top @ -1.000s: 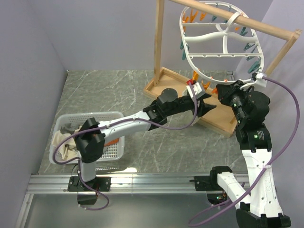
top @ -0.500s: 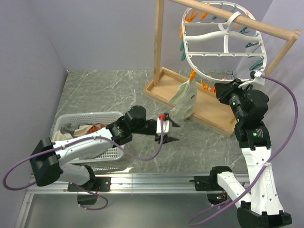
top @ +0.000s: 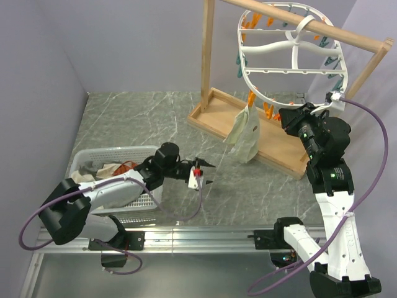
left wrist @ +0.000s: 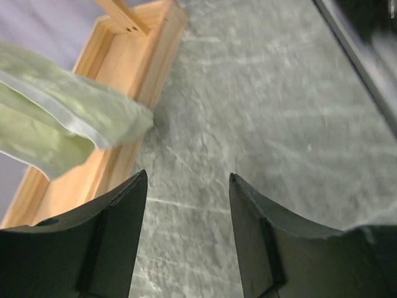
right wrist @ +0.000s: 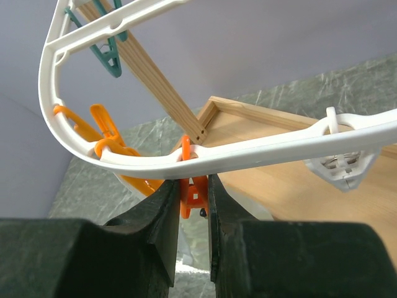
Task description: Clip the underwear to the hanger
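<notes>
The pale cream-yellow underwear [top: 243, 135] hangs by its top edge from an orange clothespin on the lower rim of the white oval hanger [top: 291, 54]. It also shows in the left wrist view [left wrist: 68, 118]. My right gripper [top: 286, 117] is at that lower rim [right wrist: 260, 149] and is shut on an orange clothespin [right wrist: 194, 194], one finger on each side of it. My left gripper [top: 208, 173] is open and empty, low over the marble table, well left of and below the underwear. In its wrist view [left wrist: 188, 180] only table shows between the fingers.
A white basket [top: 149, 197] with orange-rust, white and grey cloths stands at the front left under my left arm. The wooden frame stand [top: 208, 56] carries the hanger, and its tray base [top: 279, 149] lies under the underwear. Grey walls close in the left and back.
My left arm has drawn back from the hanger, down and left toward the basket, with its gripper open. The underwear was let go and stays hanging. The right arm has hardly moved.
</notes>
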Tool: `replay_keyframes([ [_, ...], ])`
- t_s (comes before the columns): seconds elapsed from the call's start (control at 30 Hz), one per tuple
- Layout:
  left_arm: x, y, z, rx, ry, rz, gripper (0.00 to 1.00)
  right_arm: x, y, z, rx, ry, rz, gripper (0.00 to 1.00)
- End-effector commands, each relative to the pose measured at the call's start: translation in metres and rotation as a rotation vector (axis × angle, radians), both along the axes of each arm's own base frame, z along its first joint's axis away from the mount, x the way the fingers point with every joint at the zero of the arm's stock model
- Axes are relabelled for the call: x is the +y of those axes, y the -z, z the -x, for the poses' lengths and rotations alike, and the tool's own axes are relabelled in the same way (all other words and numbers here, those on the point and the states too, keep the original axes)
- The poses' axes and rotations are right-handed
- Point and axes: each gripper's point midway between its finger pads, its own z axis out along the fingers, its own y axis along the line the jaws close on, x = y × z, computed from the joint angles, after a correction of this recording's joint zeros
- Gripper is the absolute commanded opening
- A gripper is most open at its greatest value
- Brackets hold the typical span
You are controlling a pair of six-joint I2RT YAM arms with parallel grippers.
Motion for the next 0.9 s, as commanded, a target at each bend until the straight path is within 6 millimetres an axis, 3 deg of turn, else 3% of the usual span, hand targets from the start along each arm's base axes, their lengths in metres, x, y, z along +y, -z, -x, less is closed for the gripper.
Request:
replay_keyframes([
  [0.0,-0.005,-0.008,0.0,-0.331,0.106,0.082,0.6,0.003,-0.028,0.001,-0.078,-0.013,-0.003,0.0],
  [0.07,-0.014,-0.017,-0.008,-0.313,0.095,0.092,0.6,0.003,-0.028,0.002,-0.076,-0.015,-0.003,0.0],
  [0.13,-0.023,-0.008,-0.016,-0.124,0.027,0.08,0.59,0.003,-0.031,0.003,-0.084,-0.013,-0.004,0.0],
  [0.17,-0.03,-0.027,-0.027,-0.101,-0.035,0.158,0.58,0.002,-0.032,0.003,-0.087,-0.01,-0.006,0.0],
  [0.2,-0.034,-0.017,-0.031,0.105,-0.115,0.17,0.57,0.003,-0.032,0.003,-0.085,-0.013,-0.008,0.0],
  [0.27,-0.033,-0.026,-0.056,0.237,-0.288,0.262,0.59,0.003,-0.032,0.004,-0.082,-0.012,-0.009,0.0],
  [0.33,-0.03,-0.019,-0.063,0.434,-0.398,0.309,0.61,0.003,-0.033,0.004,-0.082,-0.015,-0.009,0.0],
  [0.37,-0.03,-0.019,-0.059,0.53,-0.415,0.349,0.68,0.003,-0.034,0.005,-0.083,-0.015,-0.011,0.0],
  [0.57,-0.029,-0.006,-0.071,0.659,-0.514,0.422,0.72,0.005,-0.036,0.005,-0.082,-0.021,-0.02,0.0],
  [0.67,-0.036,-0.005,-0.074,0.689,-0.501,0.448,0.72,0.003,-0.037,0.006,-0.083,-0.013,-0.021,0.0],
  [0.8,-0.048,0.016,-0.084,0.736,-0.526,0.444,0.71,0.003,-0.036,0.006,-0.079,-0.013,-0.021,0.0],
  [0.87,-0.054,0.013,-0.087,0.734,-0.512,0.474,0.71,0.003,-0.036,0.005,-0.079,-0.011,-0.021,0.0],
])
